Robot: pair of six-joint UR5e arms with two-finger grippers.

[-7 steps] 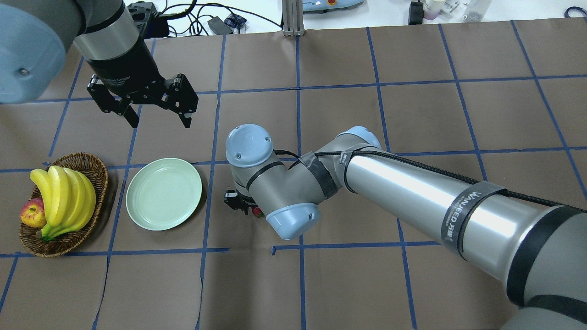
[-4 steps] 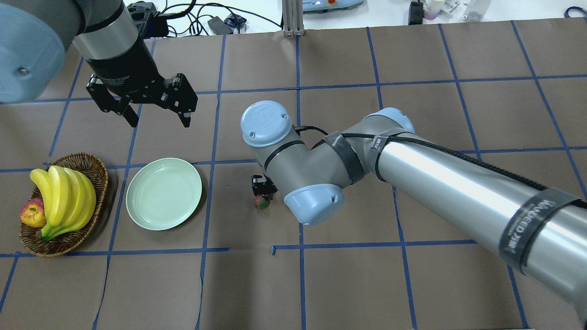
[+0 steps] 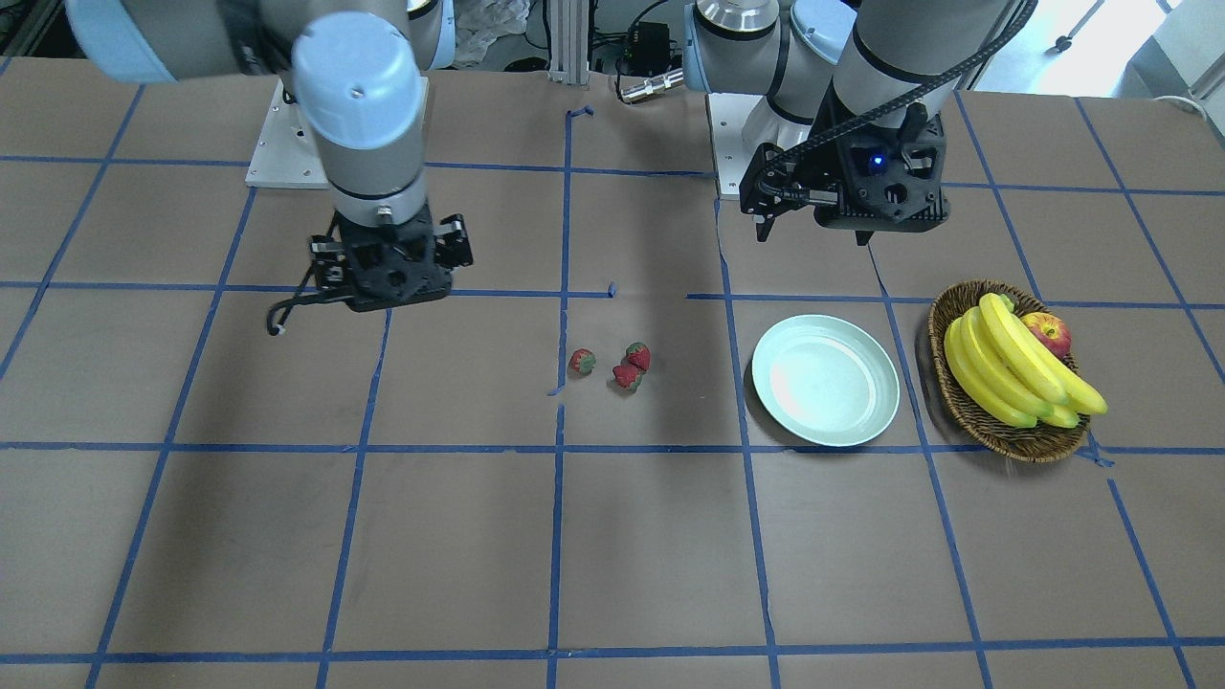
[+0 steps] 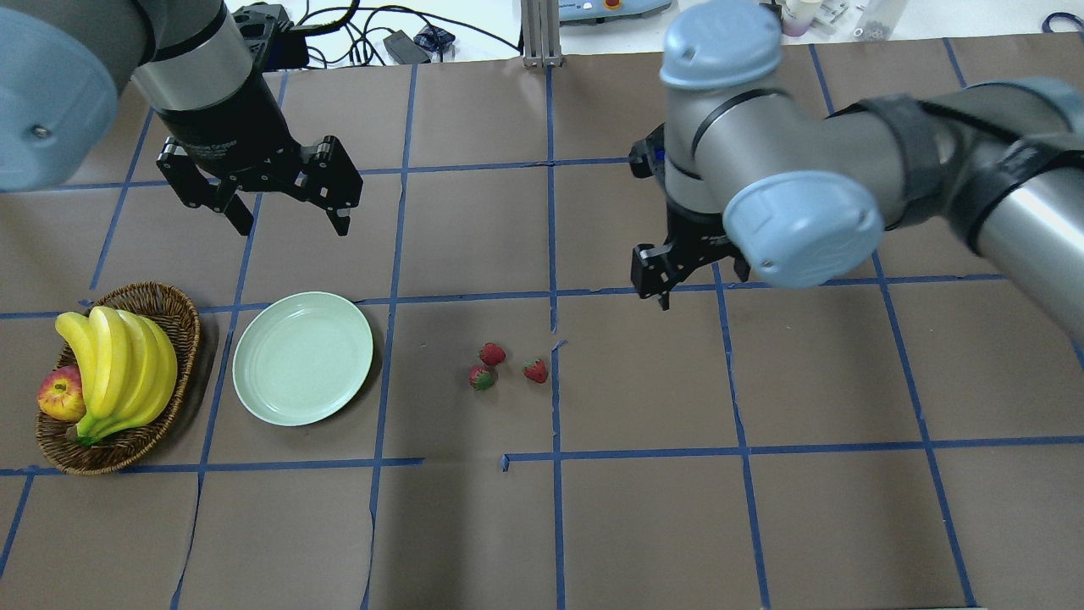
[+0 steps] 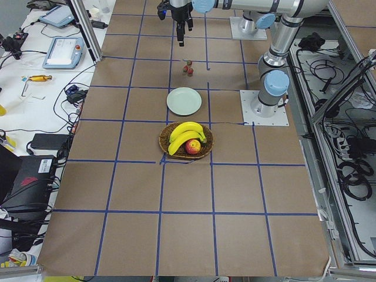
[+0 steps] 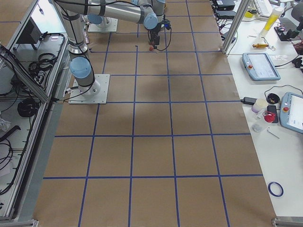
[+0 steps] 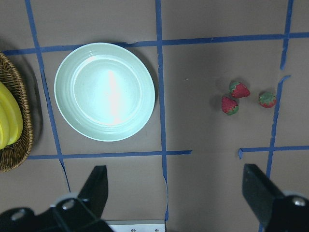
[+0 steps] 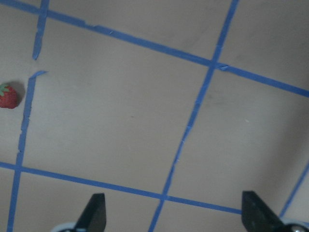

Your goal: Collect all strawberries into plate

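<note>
- Right arm has swung way off since a second ago: it was crouched low over the fruit in the middle of the table, now it's lifted and pulled back toward the far right, so all three small red strawberries with green caps (image 4: 492,353) are out in the open.
- Right gripper (image 4: 666,284) hangs above a blue tape line, well apart from the strawberries. Its wrist camera shows the fingers (image 8: 95,212) spread wide with nothing between them.
- Left gripper (image 4: 292,222) hasn't budged. It hovers above the table beyond the round pale mint-green plate (image 4: 302,357), jaws spread, holding nothing.
- All the strawberries lie on the brown paper-covered table (image 4: 644,508) to the right of the plate, with one tape line between. None is in the plate.
- Two strawberries sit right beside each other (can't tell if they touch); the third (image 4: 534,370) lies a bit to their right, near a vertical tape line.
- Left of the plate is a brown woven wicker basket (image 4: 185,309) with a bunch of yellow bananas (image 4: 118,364) and a red-yellow apple (image 4: 59,395).
</note>
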